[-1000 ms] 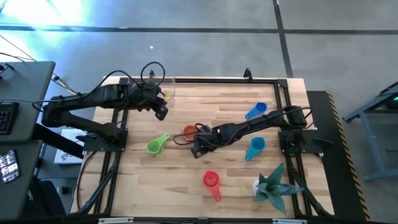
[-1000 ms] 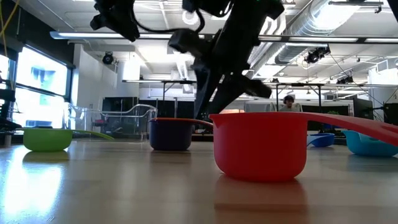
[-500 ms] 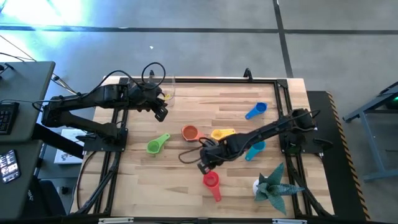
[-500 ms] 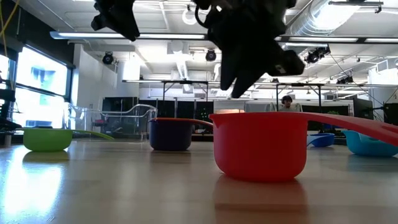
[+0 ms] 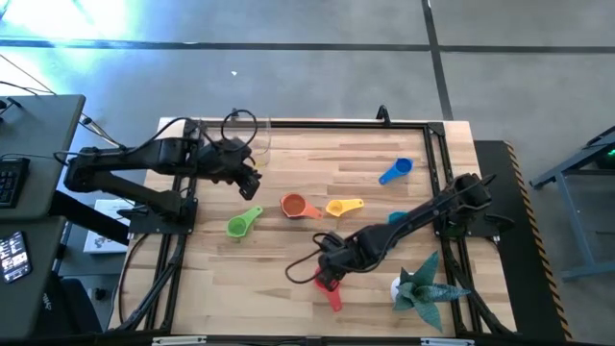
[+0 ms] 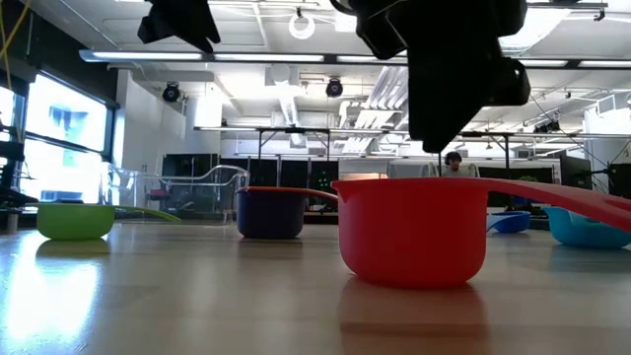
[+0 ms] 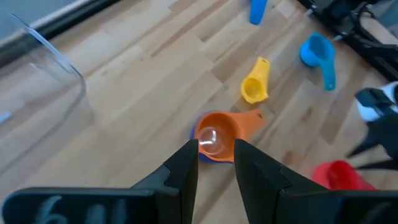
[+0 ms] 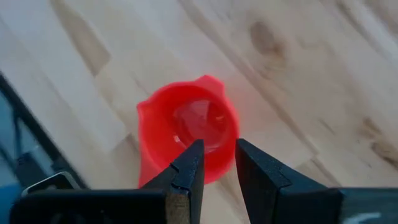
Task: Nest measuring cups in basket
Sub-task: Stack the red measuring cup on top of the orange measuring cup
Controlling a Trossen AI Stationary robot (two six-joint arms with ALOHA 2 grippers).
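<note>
An indoor robotics lab or workshop with an industrial look. A light wooden desk edged by black metal frame rails stands on a bare grey concrete floor. Beside it, a dark workstation surface holds part of a keyboard. Seen level across the desk, the room behind is large and open: exposed silver ventilation ducts and long strip lights run along the ceiling, tall windows brighten one side, and further work tables stand in the background. A person sits far off among them.
</note>
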